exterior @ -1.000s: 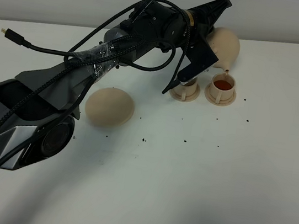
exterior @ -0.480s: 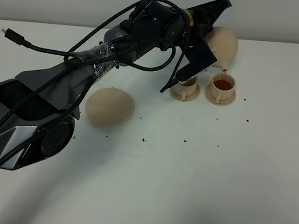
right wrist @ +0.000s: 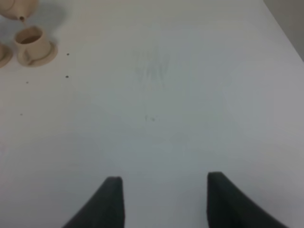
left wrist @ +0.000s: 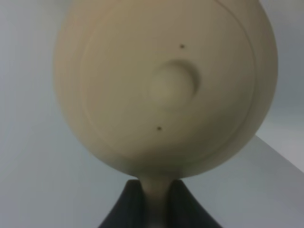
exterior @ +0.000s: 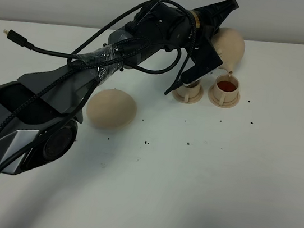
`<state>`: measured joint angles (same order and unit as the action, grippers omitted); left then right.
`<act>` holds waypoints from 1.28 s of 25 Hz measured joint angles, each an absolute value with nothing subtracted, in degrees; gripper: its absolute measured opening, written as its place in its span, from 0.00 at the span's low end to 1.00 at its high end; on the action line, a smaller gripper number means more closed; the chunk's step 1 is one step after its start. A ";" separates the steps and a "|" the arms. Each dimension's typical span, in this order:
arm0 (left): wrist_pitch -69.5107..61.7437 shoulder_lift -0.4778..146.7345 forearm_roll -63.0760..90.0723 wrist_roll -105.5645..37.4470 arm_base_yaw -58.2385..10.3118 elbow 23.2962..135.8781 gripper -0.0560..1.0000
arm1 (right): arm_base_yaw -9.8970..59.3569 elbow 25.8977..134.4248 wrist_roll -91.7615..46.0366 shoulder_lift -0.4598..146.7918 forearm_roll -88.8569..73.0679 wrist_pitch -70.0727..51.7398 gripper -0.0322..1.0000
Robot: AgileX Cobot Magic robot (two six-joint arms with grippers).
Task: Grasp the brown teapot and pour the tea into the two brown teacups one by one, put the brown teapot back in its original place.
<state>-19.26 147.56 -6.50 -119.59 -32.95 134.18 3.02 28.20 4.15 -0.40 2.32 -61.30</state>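
Left jaws pinching brown teapot (left wrist: 166,90) handle; filled teacup (exterior: 225,89) beyond jaws, second teacup (exterior: 189,90) beneath, half-hidden by arm (exterior: 126,54). Right jaws spread, empty.

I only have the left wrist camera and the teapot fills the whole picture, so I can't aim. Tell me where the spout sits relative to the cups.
Observer: In the high view the brown teapot is tilted, and its spout is just above the right-hand teacup, which already holds reddish-brown tea.
Operator: Report the other cup.
Observer: The left-hand teacup stands close beside it. The left arm covers its upper part, so I cannot tell its fill.
Operator: Give me the return spot.
Observer: The large saucer has nothing on it. It lies nearer the arm's base, apart from both cups.
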 joint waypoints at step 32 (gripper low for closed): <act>-19.26 147.56 -7.58 -119.64 -33.46 134.18 0.20 | 3.02 28.20 4.20 -0.40 2.32 -61.30 0.44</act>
